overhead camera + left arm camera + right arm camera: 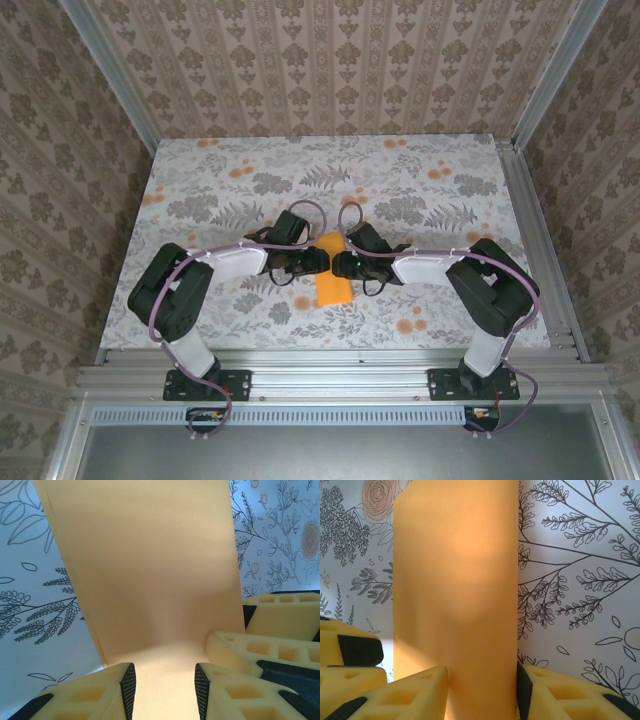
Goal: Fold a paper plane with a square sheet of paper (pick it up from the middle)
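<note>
left claw (165,674), right claw (482,674), paper (333,288) lengthwise near-far

Your folded sheet of paper (333,274) lies on the table (450,200), midway across. The left gripper (321,262) stands at its left edge and the right gripper (341,265) at its right, tips facing. In both wrist views, the sheet runs forward from between the fingers (125,687).

a lab test cell: aluminium frame (340,372), wallpapered panels (330,60), floral-covered table (420,185).
</note>
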Action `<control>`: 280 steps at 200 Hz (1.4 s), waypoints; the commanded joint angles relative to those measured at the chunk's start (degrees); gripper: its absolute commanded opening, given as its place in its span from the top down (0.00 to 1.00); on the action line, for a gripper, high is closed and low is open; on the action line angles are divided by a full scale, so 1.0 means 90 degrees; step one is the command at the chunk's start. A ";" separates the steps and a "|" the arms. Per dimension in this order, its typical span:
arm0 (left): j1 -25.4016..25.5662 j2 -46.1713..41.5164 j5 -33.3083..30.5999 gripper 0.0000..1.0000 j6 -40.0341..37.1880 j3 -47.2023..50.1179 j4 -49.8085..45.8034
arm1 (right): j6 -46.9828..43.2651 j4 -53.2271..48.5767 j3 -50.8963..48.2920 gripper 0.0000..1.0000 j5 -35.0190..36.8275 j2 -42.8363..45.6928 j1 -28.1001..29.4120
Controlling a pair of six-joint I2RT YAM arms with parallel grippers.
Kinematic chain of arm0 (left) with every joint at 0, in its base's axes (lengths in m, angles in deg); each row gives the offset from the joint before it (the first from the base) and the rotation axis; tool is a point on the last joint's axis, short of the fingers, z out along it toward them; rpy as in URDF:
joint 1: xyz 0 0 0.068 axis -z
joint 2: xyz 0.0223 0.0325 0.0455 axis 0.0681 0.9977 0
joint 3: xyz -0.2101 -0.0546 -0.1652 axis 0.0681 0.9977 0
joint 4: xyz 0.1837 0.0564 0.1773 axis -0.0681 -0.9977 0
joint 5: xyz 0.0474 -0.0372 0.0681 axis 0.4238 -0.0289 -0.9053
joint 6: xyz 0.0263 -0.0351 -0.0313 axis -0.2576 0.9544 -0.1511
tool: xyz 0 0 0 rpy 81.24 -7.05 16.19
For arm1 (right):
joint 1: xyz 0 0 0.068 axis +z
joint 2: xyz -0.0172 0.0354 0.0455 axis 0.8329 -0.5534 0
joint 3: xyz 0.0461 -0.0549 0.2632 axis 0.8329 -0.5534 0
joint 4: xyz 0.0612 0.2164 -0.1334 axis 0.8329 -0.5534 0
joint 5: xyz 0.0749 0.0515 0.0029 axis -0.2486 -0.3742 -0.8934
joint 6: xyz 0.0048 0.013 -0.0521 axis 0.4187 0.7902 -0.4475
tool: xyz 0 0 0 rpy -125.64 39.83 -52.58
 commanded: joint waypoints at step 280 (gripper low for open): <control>0.0053 -0.0147 -0.0073 0.61 0.0125 0.0353 -0.0003 | -0.0036 -0.0401 -0.0073 0.55 0.0231 -0.0185 0.0007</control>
